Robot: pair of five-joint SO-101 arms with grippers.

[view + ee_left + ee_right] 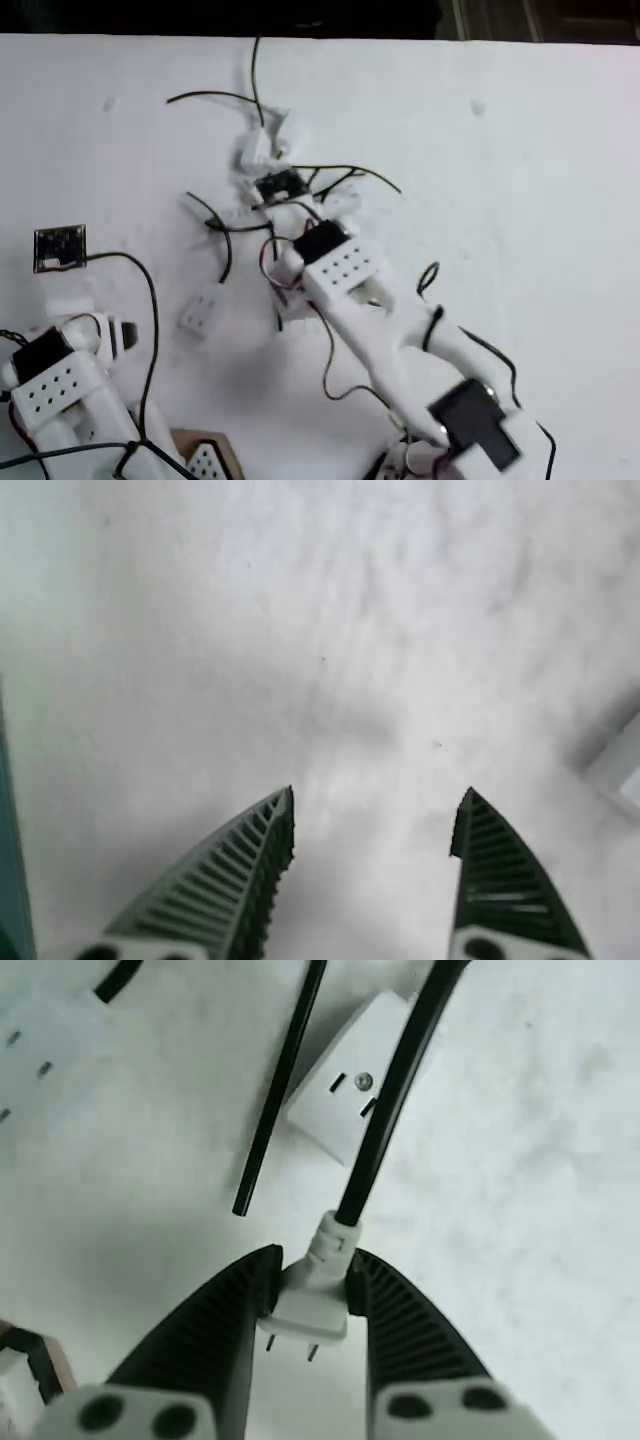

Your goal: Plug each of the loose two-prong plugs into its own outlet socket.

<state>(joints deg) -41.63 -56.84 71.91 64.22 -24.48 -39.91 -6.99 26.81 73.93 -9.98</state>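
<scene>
Your right end effector [315,1260] clamps the plug [310,1312], prongs facing away from the outlet [325,1120]; pushing now would likely jam it. Left end effector [378,798] sits open.

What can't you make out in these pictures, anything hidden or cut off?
High view: what the right pincer holds is lost in blur and tangled cords; its wrist view shows a plug.
Left wrist view: a white object near the open left pincer is cut off by the frame edge.
Right wrist view: a pale slotted block is blurred and cropped at the edge.
</scene>
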